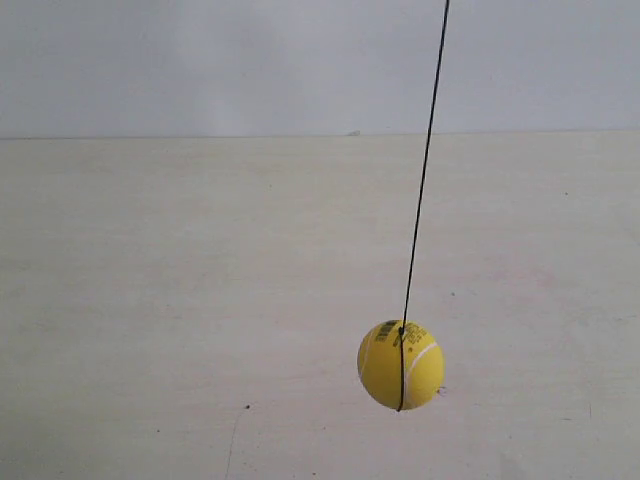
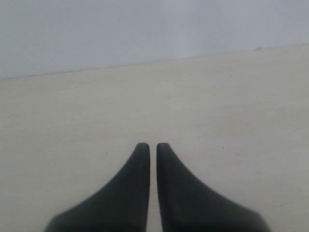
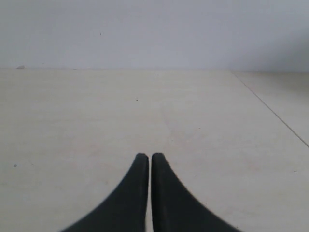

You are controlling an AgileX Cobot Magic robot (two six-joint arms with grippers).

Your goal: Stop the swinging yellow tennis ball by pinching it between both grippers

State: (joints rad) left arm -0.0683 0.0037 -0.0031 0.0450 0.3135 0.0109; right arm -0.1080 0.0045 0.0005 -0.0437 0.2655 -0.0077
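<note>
nothing is done yet: the yellow tennis ball [image 1: 400, 364] hangs free on its string [image 1: 423, 170] above the desk [image 1: 150, 300], toward the exterior view's right, with no arm near it. left claw [image 2: 148, 146] and right claw [image 3: 146, 156] each have fingers pressed nearly together, empty, touching nothing. both approaches and the pinch remain.

Only marking in sight: small black print on the yellow tennis ball [image 1: 382, 372], at approx. 12 o'clock on its face, either side of the string [image 1: 421, 200]. Looks like barcode-type bars/blocks, but too small & blurred to read; can't make out letters, nos. or brand. Wrist views: nothing legible on tabletop, wall or jaws.
</note>
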